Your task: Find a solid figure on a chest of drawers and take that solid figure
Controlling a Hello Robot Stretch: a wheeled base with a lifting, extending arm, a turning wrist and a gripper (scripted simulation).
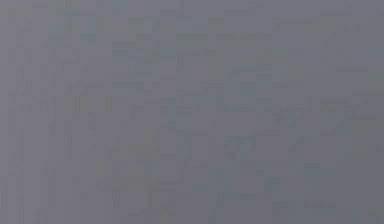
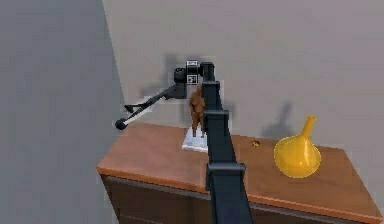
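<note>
Forward view: a plain grey surface (image 1: pixel 192 112) from edge to edge. Arm side view: a chest (image 2: pixel 150 152) with a reddish-brown wooden top and darker drawer fronts stands in a corner, against a beige wall (image 2: pixel 290 45) behind and a grey wall (image 2: pixel 50 100) at the view's left. On the top, near the back edge and about midway along it, 1 brown figure (image 2: pixel 195 106) stands upright on a flat white base (image 2: pixel 195 141). The arm (image 2: pixel 222 150), a dark bar, rises from the bottom edge and crosses the chest just right of the figure, covering part of the base. At the arm's far end sit 2 white markers (image 2: pixel 194 71). From there the gripper (image 2: pixel 122 124) slants down toward the view's left, above the chest's left end. Its 2 thin fingers (image 2: pixel 150 103) end against bare wall, with nothing held; how the fingers are set cannot be told. Toward the chest's right end stands 1 yellow funnel shape (image 2: pixel 297 155), well apart from the figure. Between them lies 1 small yellowish speck (image 2: pixel 256 143), too small to identify.
</note>
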